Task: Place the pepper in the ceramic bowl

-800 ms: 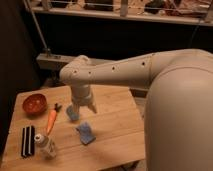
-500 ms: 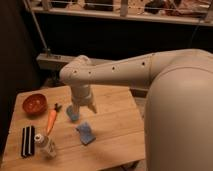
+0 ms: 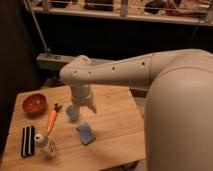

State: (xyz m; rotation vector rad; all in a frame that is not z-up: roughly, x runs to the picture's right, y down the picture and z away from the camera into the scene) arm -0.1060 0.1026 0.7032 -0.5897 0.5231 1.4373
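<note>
The pepper (image 3: pixel 52 120) is slim and orange with a dark green stem end, lying on the wooden table (image 3: pixel 115 130) pointing toward the back. The ceramic bowl (image 3: pixel 34 104) is small, round and orange-red, and stands at the table's left, just left of the pepper's stem. My gripper (image 3: pixel 81 108) hangs over the table's middle, to the right of the pepper, with its fingers spread open and nothing between them. It hovers well above a blue sponge piece (image 3: pixel 72 114), partly hiding it.
A second blue sponge piece (image 3: pixel 86 133) lies nearer the front. A black and white striped item (image 3: pixel 28 141) and a small clear bottle (image 3: pixel 46 145) sit at the front left. My big white arm (image 3: pixel 170 100) fills the right side.
</note>
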